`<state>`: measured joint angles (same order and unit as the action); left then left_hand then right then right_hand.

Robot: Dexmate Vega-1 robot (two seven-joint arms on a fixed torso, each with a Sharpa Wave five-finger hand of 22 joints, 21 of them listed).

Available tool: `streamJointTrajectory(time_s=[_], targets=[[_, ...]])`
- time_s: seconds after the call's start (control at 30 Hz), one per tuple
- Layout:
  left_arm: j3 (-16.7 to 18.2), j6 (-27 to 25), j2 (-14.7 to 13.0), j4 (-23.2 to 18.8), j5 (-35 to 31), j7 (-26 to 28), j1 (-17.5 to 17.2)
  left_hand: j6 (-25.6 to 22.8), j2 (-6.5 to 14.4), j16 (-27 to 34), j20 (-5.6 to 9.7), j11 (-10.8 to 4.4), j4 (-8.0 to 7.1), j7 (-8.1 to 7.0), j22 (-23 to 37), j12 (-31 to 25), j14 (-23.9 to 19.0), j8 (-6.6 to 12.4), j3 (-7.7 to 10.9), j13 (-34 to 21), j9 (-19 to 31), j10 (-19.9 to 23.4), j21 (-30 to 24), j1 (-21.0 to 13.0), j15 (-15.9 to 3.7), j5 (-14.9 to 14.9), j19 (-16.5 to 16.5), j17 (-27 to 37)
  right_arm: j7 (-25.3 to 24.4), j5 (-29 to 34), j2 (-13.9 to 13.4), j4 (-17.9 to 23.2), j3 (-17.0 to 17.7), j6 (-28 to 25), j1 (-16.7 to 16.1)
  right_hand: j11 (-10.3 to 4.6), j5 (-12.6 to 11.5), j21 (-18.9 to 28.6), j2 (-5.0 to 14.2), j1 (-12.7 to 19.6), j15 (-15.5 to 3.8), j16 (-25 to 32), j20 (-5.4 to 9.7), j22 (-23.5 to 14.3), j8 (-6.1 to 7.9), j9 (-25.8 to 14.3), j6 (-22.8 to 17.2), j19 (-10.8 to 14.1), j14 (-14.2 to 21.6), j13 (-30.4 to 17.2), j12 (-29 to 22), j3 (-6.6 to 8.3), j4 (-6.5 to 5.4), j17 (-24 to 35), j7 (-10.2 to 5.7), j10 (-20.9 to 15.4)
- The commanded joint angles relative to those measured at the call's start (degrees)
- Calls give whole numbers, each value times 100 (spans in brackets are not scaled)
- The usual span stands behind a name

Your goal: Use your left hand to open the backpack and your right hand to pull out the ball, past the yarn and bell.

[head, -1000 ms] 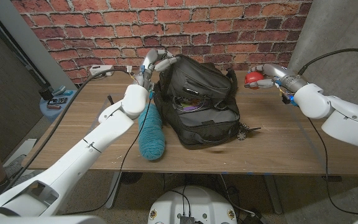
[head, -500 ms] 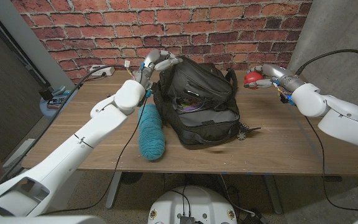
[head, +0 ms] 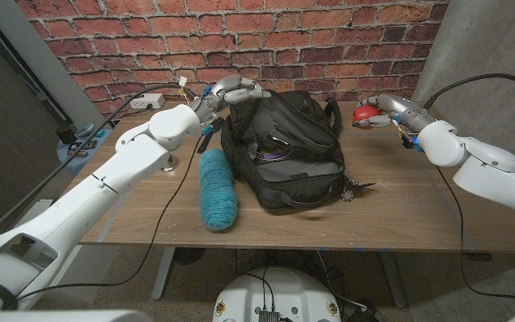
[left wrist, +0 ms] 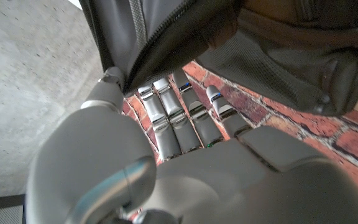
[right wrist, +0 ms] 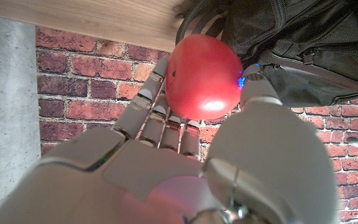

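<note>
The ball [right wrist: 204, 76], red, smooth and glossy with a bright highlight on its skin, sits in the right hand [head: 388, 111], out of the backpack [head: 284, 148] and off to its right over the far side of the table [head: 401, 210]; in the right wrist view the fingers [right wrist: 145, 102] cup it from one side and the thumb presses from the other, so the hand is closed around it. Judging by its sheen, it is probably hard or firm plastic or rubber, light, and rather slippery, so a grip across its widest part with the thumb opposite the fingers looks safest; a pinch near one pole would likely let it squirt out. The backpack is black, soft fabric that slumps and folds, with its main opening gaping toward the camera. The left hand [head: 226, 91] is at the bag's upper left edge; in the left wrist view its fingers [left wrist: 173, 112] lie straight and close together against the zippered flap, the thumb on the other side of the fabric, apparently pinching it open. A teal skein of yarn [head: 216, 190] lies on the table just beside the bag's left side. The bell is on the table to the left of the yarn, partly hidden by the left arm.
</note>
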<state>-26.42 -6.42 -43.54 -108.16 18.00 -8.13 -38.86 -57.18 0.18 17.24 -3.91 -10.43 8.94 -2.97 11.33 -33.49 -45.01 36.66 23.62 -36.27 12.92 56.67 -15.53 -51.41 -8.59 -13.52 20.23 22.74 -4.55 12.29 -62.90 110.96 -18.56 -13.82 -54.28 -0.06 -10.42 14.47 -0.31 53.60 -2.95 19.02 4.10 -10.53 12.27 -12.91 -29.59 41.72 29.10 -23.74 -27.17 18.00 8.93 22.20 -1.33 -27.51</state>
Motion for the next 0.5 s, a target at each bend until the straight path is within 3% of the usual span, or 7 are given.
streamJointTrajectory(time_s=[0.03, 0.23, 0.5], targets=[[-281, 190, -247, 477, 566, -1327, 553, 101, 553, -70, -65, 41, -50, -8, 33, 48, 51, -14, 5, -6, 52, -120, -3, -471, 82, 11, -24, 21, -60, -8, 82, -167, -163, -16, 142, -68, -26, -9, 79, 62, -559, -43, 372, -15, -9, -26, -69, 61, 57, -35, -60, 32, 19, 17, 11, -72], [-400, 157, -304, 627, 675, -1745, 754, 367, 609, -183, -164, 159, -89, -4, 39, 213, 266, -84, 2, 33, 79, -472, 41, -392, 226, 14, -164, 31, -74, -22, 100, -195, -208, -34, 168, -77, -26, -10, 84, 69, -564, -55, 372, -15, -12, -27, -68, 63, 59, -33, -61, 37, 16, 21, 14, -69], [-489, 42, -391, 731, 764, -2092, 917, 934, 599, -376, -302, 294, -149, 76, 48, 436, 600, -312, -63, 7, 72, -1098, 98, -175, 413, 27, -353, -2, -72, -49, 165, -276, -295, -34, 232, -72, -21, -13, 81, 65, -562, -62, 370, -15, -15, -27, -71, 62, 62, -27, -57, 28, 7, 35, 16, -57]])
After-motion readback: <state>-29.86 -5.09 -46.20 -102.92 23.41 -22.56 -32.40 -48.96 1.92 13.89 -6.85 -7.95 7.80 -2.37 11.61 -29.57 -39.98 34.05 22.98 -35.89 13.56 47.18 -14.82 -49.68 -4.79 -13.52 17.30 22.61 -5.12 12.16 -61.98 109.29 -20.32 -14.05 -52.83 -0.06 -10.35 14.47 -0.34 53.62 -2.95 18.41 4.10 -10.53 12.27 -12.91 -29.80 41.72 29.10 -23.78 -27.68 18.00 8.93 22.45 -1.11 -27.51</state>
